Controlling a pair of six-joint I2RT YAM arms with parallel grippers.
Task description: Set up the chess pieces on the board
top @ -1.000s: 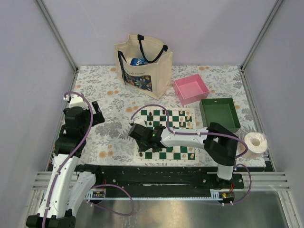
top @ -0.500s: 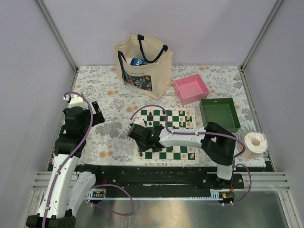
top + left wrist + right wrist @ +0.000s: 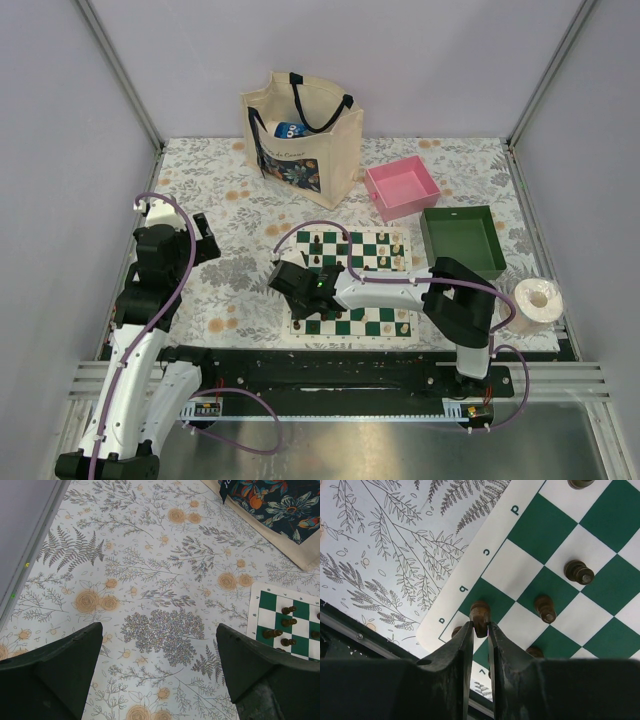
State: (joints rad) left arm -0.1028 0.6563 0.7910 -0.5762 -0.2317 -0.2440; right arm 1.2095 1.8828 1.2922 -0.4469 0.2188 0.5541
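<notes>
Pale lilac walls (image 3: pixel 400 60) enclose a floral-clothed table (image 3: pixel 230 215).

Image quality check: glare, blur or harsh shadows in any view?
Top external: even diffuse light, soft shadows, no glare; chess pieces on the board look tiny. Left wrist: tablecloth sharp, left gripper dark and featureless. Right wrist: board squares and edge letters crisp; right gripper underexposed near the lens, dark piece between its jaws clearly visible.

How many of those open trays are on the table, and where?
2. The pink tray lies toward the back right, beside the cloth bag. The green tray lies nearer and further right, next to the chessboard. None seems hidden.
</notes>
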